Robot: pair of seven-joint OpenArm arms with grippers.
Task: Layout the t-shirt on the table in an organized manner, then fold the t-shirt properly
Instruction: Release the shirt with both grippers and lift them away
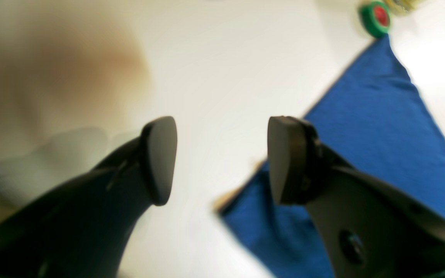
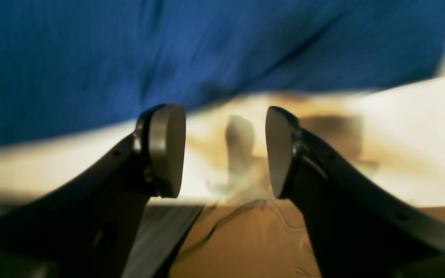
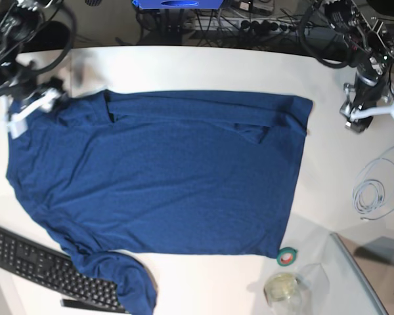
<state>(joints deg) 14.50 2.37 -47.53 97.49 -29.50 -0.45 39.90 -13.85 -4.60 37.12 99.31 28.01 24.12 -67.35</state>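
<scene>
The dark blue t-shirt (image 3: 164, 170) lies spread on the white table (image 3: 203, 69). A small fold sits near its far right corner, and one sleeve is bunched at the near left beside the keyboard. My left gripper (image 3: 353, 123) hangs off the shirt's far right corner; in the left wrist view it (image 1: 222, 162) is open and empty over bare table, with the t-shirt (image 1: 381, 127) to its right. My right gripper (image 3: 16, 125) hovers at the shirt's far left edge; in the right wrist view it (image 2: 224, 152) is open and empty, the t-shirt (image 2: 168, 50) just beyond its fingertips.
A black keyboard (image 3: 46, 269) lies at the near left corner. A green tape roll (image 3: 287, 256) sits by the shirt's near right corner, with a clear jar (image 3: 282, 289) in front of it. A coiled white cable (image 3: 377, 190) lies on the right. Cables run behind the table's far edge.
</scene>
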